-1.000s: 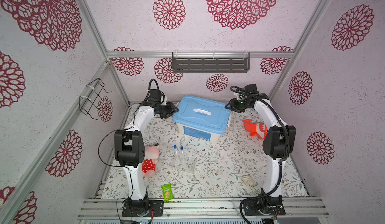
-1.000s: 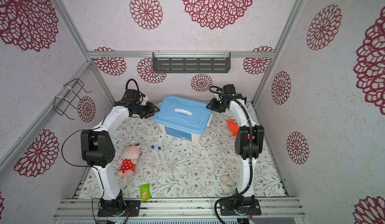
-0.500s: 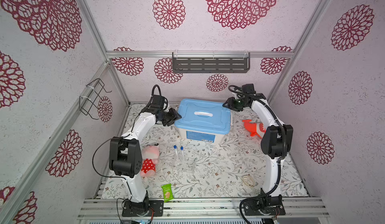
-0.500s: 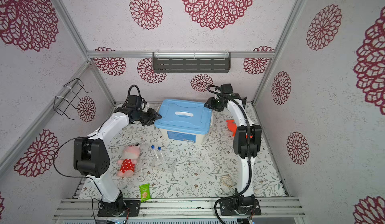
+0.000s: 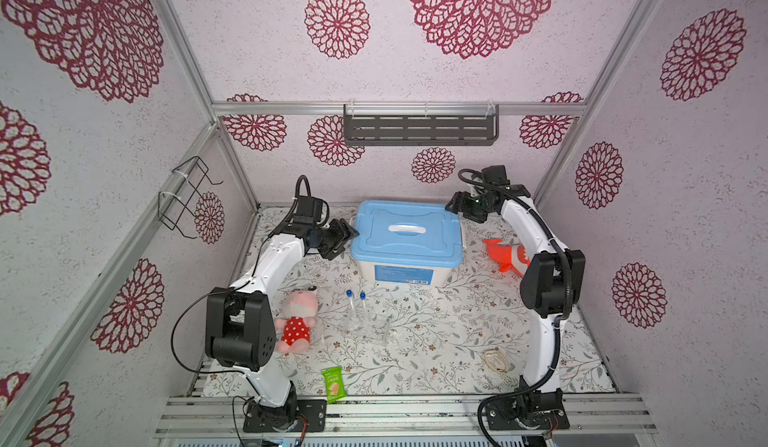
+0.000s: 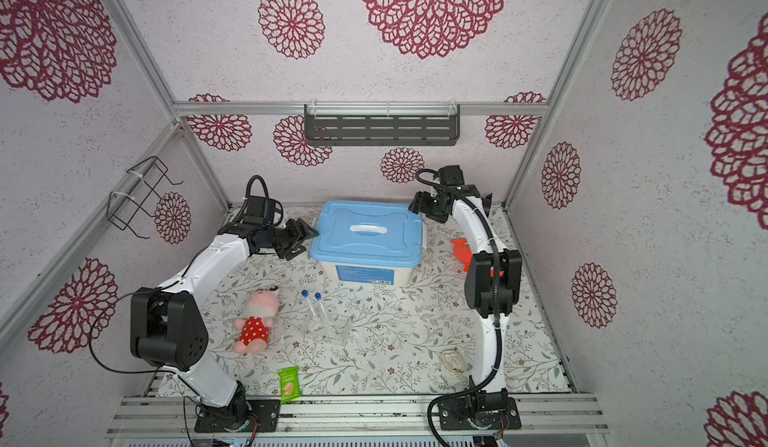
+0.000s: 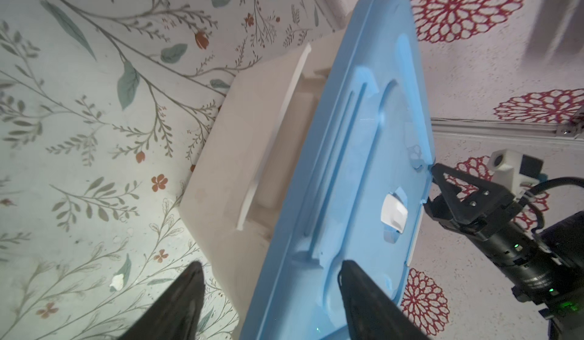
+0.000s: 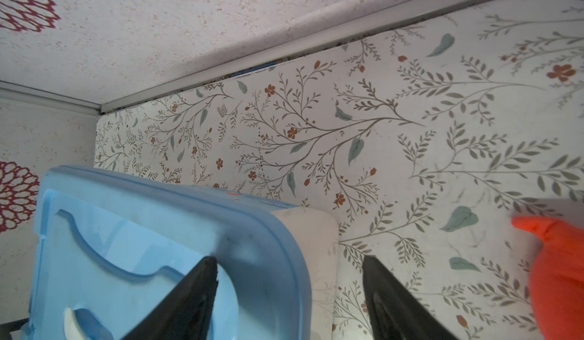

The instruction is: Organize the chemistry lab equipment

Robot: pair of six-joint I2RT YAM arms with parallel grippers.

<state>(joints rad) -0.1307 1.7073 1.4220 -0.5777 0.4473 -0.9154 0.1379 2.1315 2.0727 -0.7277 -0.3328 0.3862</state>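
Note:
A white storage box with a blue lid [image 5: 406, 233] [image 6: 368, 233] stands at the back middle of the table. My left gripper [image 5: 347, 233] [image 7: 270, 263] is open at the lid's left edge, one finger above the lid [image 7: 357, 151] and one beside the box wall. My right gripper [image 5: 452, 208] [image 8: 289, 258] is open at the lid's back right corner, its jaws on either side of the rim. Two clear tubes with blue caps [image 5: 356, 305] [image 6: 313, 305] lie in front of the box, beside faint clear glassware [image 5: 376, 328].
A pink plush toy [image 5: 297, 320] lies left of the tubes. An orange plush toy [image 5: 505, 255] [image 8: 556, 269] sits right of the box. A green snack packet [image 5: 333, 384] and a beige loop [image 5: 494, 359] lie near the front. A dark shelf [image 5: 419, 129] and a wire rack [image 5: 187, 197] hang on the walls.
The box, tilted a second ago, now sits squarer and slightly nearer the front. Both grippers have opened wider at its lid edges.

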